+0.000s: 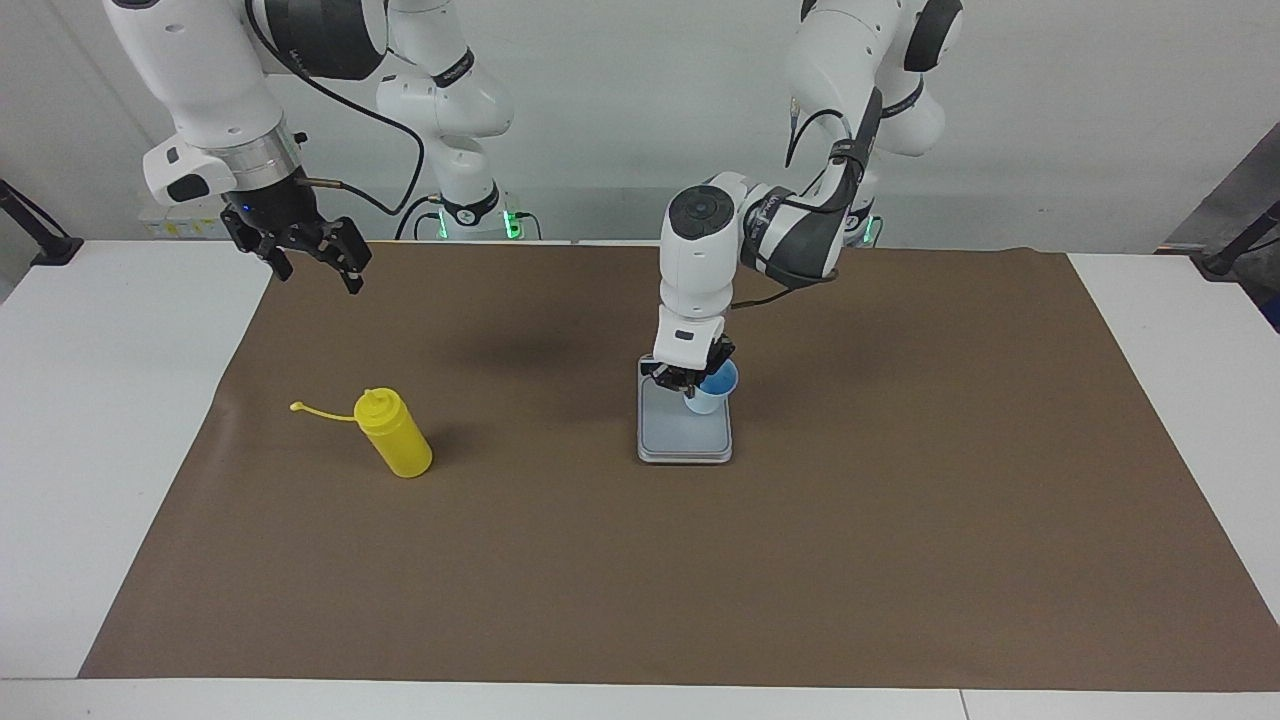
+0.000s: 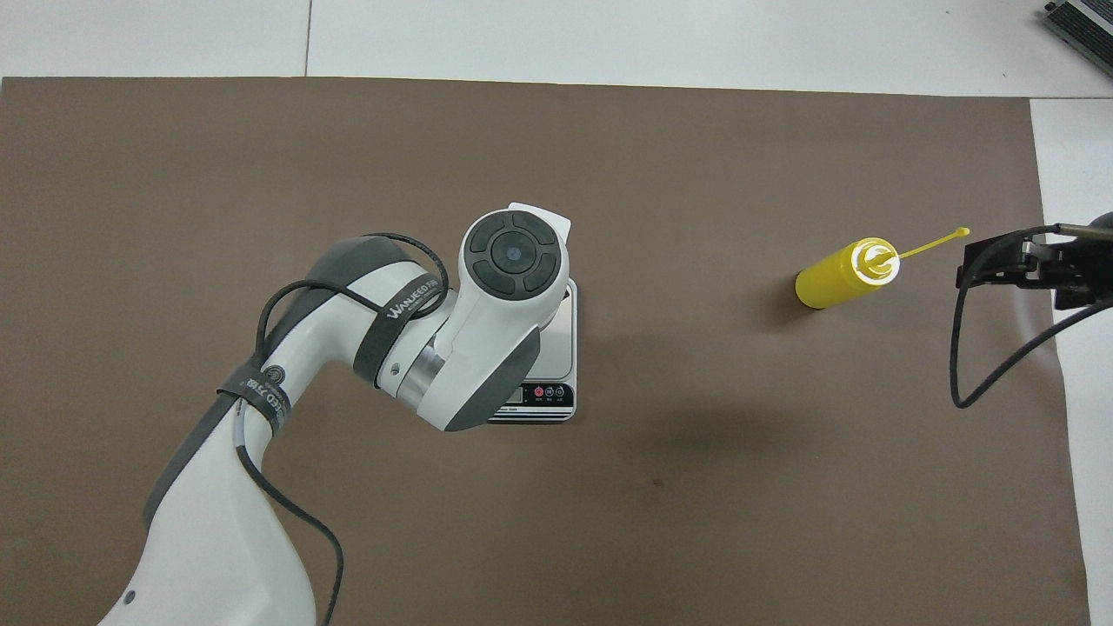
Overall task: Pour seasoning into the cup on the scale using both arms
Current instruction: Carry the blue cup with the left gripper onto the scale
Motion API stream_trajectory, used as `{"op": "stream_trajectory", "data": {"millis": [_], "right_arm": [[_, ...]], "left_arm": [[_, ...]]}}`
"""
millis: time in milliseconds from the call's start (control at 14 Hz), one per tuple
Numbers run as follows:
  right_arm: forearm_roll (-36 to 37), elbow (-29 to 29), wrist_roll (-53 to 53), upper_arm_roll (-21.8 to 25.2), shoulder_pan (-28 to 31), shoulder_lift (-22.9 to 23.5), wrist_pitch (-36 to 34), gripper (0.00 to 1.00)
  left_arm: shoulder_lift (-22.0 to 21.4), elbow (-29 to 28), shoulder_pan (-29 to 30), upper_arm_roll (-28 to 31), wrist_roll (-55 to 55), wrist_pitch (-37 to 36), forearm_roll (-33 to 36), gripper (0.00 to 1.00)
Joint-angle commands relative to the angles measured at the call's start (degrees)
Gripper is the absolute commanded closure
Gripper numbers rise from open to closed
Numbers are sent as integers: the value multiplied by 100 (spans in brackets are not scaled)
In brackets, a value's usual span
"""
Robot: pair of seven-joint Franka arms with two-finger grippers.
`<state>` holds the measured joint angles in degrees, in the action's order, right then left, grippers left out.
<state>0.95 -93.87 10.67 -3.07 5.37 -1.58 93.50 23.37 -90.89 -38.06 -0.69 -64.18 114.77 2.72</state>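
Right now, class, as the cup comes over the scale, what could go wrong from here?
1. The left claw grips the cup by its rim over the scale; set down off-centre or tilted, it could tip.
2. The seasoning bottle stands uncapped; the open right claw, waiting above the mat's corner, could knock it over.

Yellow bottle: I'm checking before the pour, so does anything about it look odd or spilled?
No spill shows. The yellow bottle stands upright on the brown mat, its cap off and hanging on its strap, so the nozzle is open.
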Motion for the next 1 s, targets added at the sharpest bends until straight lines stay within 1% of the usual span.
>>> {"op": "stream_trajectory", "data": {"millis": [0,570,641,713,855,927], "right_arm": [[-16,-167,-153,8,43,-132,81,0],[-16,-220,-294,8,43,-167,72,0],[-16,-228,-294,8,43,-167,72,0],[-16,-237,-294,8,43,-167,72,0],[-16,-237,-294,8,43,-176,72,0],[-16,-246,-294,8,43,-176,72,0]], "left_arm": [[256,362,-105,86,-139,-43,124,94],[379,371,-167,86,-262,19,194,94],[379,370,-167,86,-262,19,194,92],[379,370,-184,86,-262,19,194,85],[379,379,-184,95,-262,19,212,59],[379,397,-184,86,-253,10,281,50]]}}
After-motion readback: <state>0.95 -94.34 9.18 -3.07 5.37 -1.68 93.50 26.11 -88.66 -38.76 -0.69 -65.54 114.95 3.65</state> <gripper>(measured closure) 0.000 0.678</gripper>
